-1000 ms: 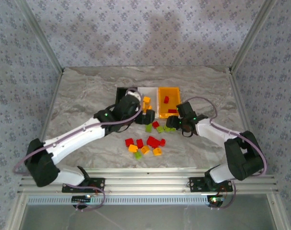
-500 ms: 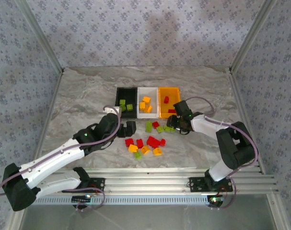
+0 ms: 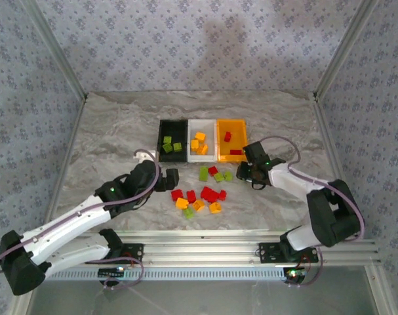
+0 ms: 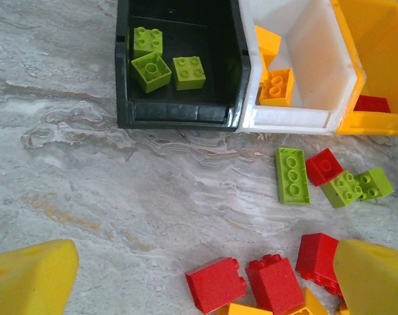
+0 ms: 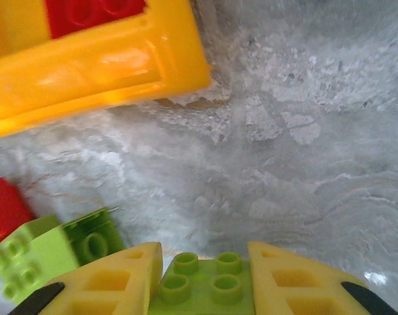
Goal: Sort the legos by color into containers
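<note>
Right jaws closed on lego [image 5: 202, 285], studs up

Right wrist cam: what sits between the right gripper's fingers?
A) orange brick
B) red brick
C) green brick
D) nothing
C: a green brick, four studs up, sits between the two yellow fingers of the right gripper.
</note>
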Motion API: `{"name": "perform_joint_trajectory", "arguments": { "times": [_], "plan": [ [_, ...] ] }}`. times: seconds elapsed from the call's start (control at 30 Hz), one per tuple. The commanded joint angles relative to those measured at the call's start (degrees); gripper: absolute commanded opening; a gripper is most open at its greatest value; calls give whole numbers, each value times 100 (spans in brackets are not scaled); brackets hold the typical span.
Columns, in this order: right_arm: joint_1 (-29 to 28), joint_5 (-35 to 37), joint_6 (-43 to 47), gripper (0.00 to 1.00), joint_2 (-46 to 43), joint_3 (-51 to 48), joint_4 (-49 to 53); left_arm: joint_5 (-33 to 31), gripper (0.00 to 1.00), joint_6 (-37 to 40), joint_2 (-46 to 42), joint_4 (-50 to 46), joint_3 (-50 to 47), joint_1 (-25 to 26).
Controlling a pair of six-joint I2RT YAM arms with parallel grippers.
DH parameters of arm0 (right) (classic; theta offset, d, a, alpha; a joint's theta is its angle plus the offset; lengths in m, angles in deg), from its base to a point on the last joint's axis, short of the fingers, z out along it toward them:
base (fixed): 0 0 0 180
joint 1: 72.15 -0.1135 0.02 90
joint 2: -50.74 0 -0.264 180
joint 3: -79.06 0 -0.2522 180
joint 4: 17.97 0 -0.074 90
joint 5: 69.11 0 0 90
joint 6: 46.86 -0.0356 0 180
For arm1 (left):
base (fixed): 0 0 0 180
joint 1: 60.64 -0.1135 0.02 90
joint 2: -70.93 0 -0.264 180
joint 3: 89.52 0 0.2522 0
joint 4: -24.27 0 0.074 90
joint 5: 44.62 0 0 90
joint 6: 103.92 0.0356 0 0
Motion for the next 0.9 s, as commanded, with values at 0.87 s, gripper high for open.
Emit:
{"name": "perform_joint_trajectory", "arguments": {
  "times": [0.87],
  "plan": [
    [-1602,-1049,1045,35,4728,6960,304,39,100,-686,-946,-842,-779,-102]
  ]
}}
